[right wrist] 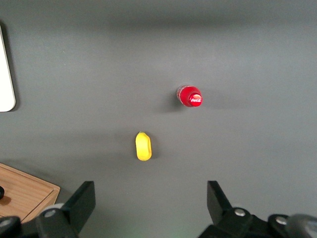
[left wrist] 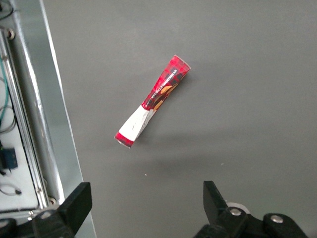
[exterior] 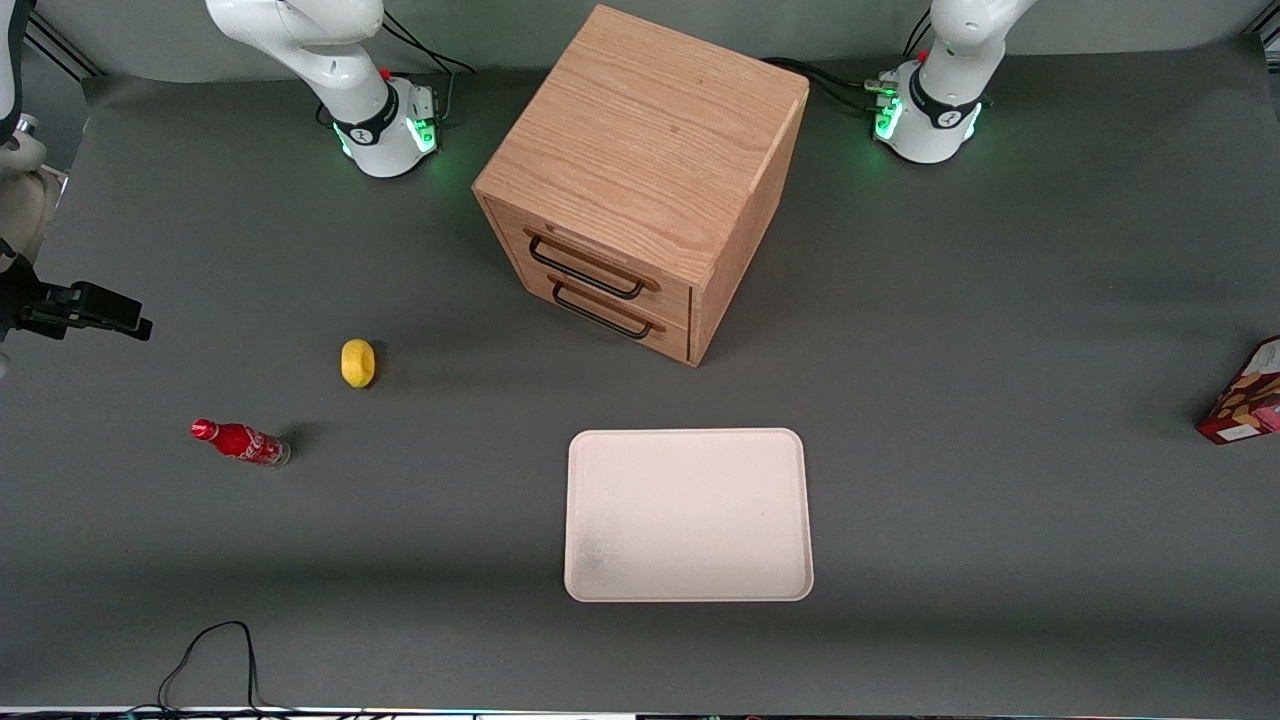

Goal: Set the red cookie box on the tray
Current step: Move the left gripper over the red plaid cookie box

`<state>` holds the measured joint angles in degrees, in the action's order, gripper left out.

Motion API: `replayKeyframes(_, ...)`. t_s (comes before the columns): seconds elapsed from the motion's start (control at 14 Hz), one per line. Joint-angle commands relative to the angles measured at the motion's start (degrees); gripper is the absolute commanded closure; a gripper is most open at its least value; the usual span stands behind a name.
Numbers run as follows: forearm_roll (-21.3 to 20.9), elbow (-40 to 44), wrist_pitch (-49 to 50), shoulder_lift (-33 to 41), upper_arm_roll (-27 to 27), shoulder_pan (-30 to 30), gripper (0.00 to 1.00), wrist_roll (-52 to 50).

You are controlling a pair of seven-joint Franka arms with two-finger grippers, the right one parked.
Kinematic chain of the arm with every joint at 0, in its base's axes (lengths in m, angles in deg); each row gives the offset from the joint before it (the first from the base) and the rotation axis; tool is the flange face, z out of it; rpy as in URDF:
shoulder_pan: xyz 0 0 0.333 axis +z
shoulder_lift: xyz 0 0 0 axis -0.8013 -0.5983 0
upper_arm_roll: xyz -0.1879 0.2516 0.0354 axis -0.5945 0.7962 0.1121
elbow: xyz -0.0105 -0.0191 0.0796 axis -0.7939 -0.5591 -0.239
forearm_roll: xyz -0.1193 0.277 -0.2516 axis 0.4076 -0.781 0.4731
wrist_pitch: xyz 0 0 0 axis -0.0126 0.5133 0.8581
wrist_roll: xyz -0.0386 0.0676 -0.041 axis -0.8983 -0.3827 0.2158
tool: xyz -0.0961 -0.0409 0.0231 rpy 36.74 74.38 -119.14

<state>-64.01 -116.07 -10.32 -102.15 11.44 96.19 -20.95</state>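
Clearly Coca-Cola script on red cola bottle (exterior: 241, 442), gripper (left wrist: 146, 206) open above red cookie box (left wrist: 153, 100)

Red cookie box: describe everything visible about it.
The red cookie box is a slim, long, dark-red carton, apparently cardboard, with brown cookie pictures and a white label panel at one end. It lies on the grey table at the working arm's end, cut off by the front view's edge, well apart from the tray. Nothing touches it but the table. The tool hovers above it, fingers open, holding nothing.
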Motion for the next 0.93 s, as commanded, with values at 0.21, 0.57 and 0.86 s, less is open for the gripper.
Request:
replayKeyframes(0.21,-1.6,2.1,-6.7,-5.1,-0.4,-0.3,0.0,33.7)
replayKeyframes(0.57,-0.9,0.0,-7.6,-7.2,-0.4,-0.1,0.0,42.4)
replayKeyframes(0.86,-0.6,-4.4,-12.9,-12.3,-0.6,2.1,0.0,44.1)
